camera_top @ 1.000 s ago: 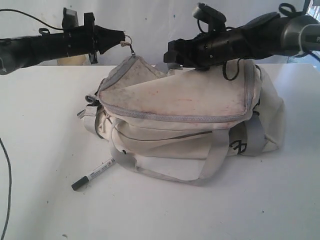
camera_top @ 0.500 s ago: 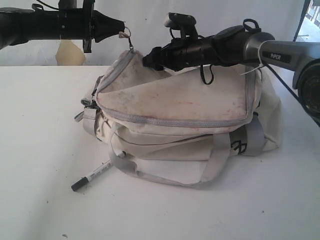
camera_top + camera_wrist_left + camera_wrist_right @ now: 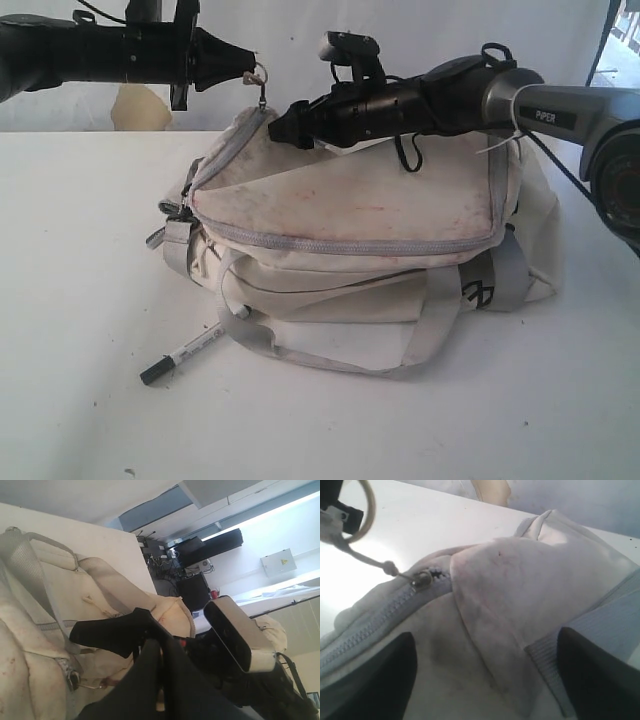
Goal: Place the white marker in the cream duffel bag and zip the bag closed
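We see the left gripper (image 3: 247,68) pinched tight on the zipper pull (image 3: 259,76), holding it up above the raised left corner of the bag (image 3: 350,205). The right gripper (image 3: 280,124) hangs just over the bag's top near that corner, its jaws spread wide and holding nothing. The marker (image 3: 184,355) lies on the counter (image 3: 80,250) in front of the bag, outside it, its white end beside a grey strap (image 3: 240,335).

On my screen I have a white worktop (image 3: 80,300) running back to a pale wall (image 3: 300,20) with a tan patch (image 3: 140,108) low down. My left wrist view catches a white box (image 3: 278,565) bearing a yellow label, and dark equipment (image 3: 192,587) past the worktop's edge.
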### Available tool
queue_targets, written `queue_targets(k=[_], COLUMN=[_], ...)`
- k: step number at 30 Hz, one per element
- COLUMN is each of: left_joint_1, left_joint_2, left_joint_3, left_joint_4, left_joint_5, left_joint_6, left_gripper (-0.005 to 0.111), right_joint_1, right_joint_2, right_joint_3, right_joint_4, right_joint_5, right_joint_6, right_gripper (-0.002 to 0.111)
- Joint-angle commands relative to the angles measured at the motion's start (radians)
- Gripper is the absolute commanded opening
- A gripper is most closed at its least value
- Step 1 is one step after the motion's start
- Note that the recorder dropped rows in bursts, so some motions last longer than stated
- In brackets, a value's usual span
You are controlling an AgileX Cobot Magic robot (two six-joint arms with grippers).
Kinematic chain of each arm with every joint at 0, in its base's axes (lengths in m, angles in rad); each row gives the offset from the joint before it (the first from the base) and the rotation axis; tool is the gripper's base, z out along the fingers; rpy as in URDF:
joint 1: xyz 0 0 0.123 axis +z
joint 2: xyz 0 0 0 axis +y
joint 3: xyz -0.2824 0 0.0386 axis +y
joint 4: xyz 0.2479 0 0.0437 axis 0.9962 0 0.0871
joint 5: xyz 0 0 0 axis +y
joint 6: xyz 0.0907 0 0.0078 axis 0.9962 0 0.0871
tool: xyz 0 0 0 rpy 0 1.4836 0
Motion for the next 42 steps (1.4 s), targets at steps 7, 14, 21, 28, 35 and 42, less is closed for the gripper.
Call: queue_targets(k=[7,14,21,28,35,42], left_joint_1=[-0.005,-0.005,-0.005,-0.008,-0.008,-0.006], left_joint_2=[-0.018,-0.018,-0.018,-0.018,-0.018,-0.018], left_joint_3=[-0.007,-0.007,-0.007,-0.007,-0.007,-0.007], left_joint_4=[-0.018,-0.018,0.013,0.034,0.032,-0.057], left_joint_5=[0.021,0.021,0.021,0.021,0.021,0.021], left_joint_6=[0.002,0.002,-0.001,-0.001,-0.001,-0.004], left_gripper=[0.000,0.000,0.000,0.000,0.000,0.000], right_joint_1=[0.002,0.002,0.002,0.002,0.014,0.021], right_joint_2=[0.000,0.000,0.002,0.002,0.002,0.002], right_joint_3=[-0.008,-0.008,-0.008,-0.008,-0.006,-0.006], right_joint_4=[0.004,0.001,-0.006,-0.046,-0.048,-0.053], right_joint_5=[0.011,0.013,0.016,0.120,0.111,0.064], right_joint_6=[-0.008,-0.008,0.012,0.041,0.056,0.051], right_gripper=[0.072,0.072,0.072,0.072,0.063,0.029])
